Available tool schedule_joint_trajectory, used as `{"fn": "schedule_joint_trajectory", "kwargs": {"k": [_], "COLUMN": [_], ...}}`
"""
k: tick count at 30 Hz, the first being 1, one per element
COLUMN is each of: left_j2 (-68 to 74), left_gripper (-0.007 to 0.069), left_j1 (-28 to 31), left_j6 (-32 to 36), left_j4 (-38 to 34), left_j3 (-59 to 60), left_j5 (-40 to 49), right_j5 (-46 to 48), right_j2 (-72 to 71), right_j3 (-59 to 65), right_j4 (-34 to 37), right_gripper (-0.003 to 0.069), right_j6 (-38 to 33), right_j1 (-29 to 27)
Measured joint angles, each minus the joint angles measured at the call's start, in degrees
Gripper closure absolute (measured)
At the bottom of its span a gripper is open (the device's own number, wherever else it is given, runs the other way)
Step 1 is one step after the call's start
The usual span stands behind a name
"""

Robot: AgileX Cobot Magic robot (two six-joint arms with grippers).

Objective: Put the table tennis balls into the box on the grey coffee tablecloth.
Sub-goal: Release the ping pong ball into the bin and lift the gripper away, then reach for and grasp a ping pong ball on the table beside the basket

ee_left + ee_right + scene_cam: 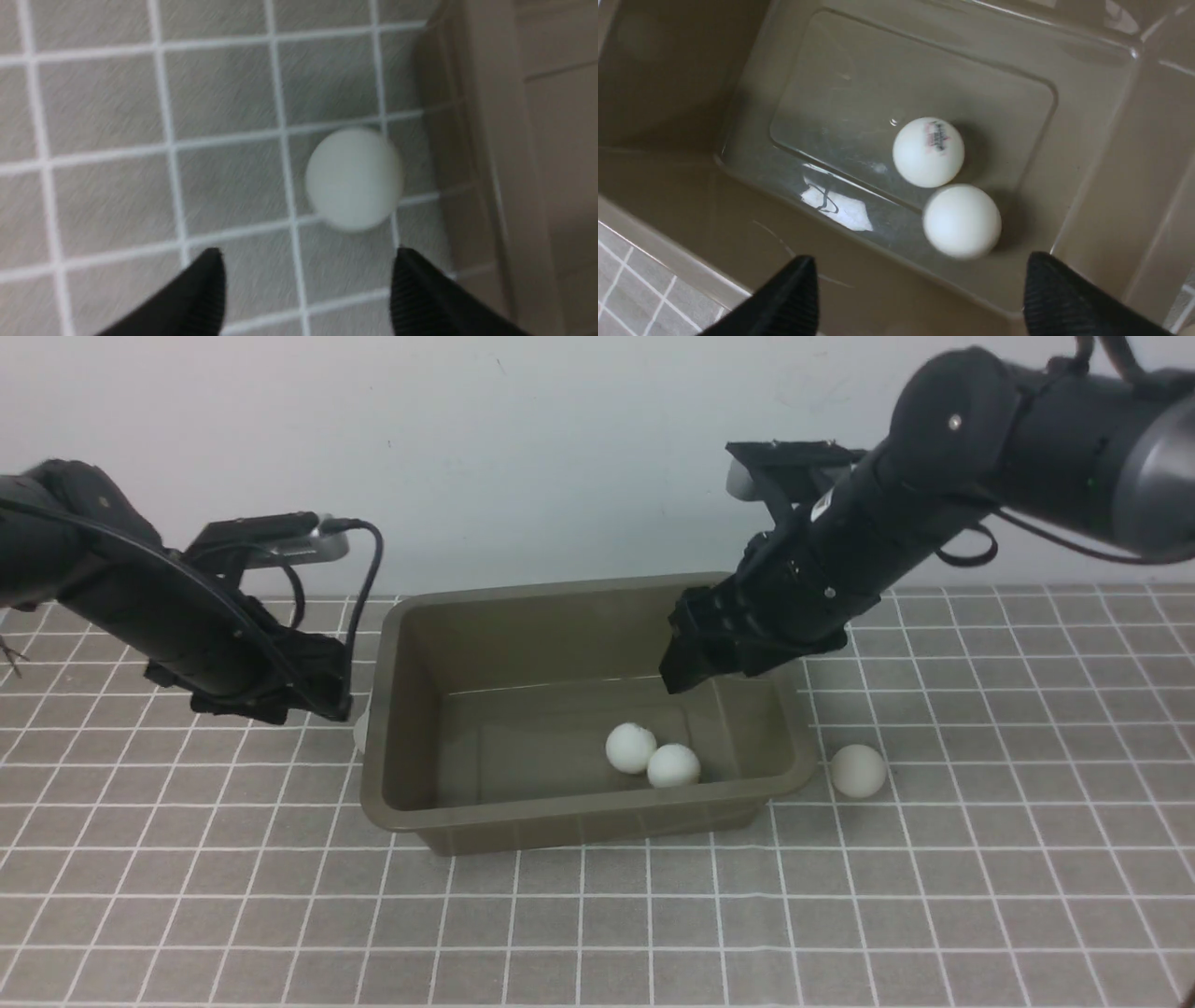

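My desk's under the grey coffee tablecloth (934, 896), plain pale wall (560, 448) behind. The box (392, 644) sits mid-cloth, two table tennis balls (631, 748) touching inside near its right end. There's a third ball (857, 771) just right of it and a fourth ball (353, 179) beside its left wall. My left jaws are apart over that one, right jaws apart above the box.

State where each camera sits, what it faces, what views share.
Front: between the arms, facing forward onto the box; left gripper, right gripper show.
Left wrist: on that arm, faces down at one ball on the tablecloth; fingertips show.
Right wrist: on that arm, faces down into the box; fingertips show.
Shared: front and right wrist show two boxed balls.
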Motion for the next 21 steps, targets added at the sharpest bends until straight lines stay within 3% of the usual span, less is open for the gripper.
{"fn": "schedule_joint_trajectory", "kwargs": {"k": [5,11,15,18,21], "left_j2": [3.08,5.53,7.42,8.22,8.15], "left_gripper": [0.0027,0.0034,0.0102,0.0263,0.0273], "left_j1": [-1.44,-3.42,-3.8,-3.55,-2.64], "left_j6": [0.74,2.01,1.84,1.03,-0.12], "left_j4": [-2.57,-2.7,-3.29,-2.83,-1.26], "left_j3": [0.0,-0.26,-0.97,-1.02,-1.73], "left_j5": [-3.22,-7.21,-8.57,-8.38,-6.58], "right_j5": [3.6,4.44,6.01,7.37,7.37], "right_j2": [-0.57,-1.6,-1.66,-1.72,-1.83], "right_j3": [-2.66,-3.15,-3.15,-3.15,-3.15], "right_j4": [-3.15,-7.39,-11.44,-13.84,-17.85], "right_gripper": [0.0076,0.0075,0.0075,0.0095,0.0162], "right_j6": [0.0,0.15,2.22,4.14,6.57], "right_j1": [0.0,0.0,0.0,-0.29,-1.51]}}
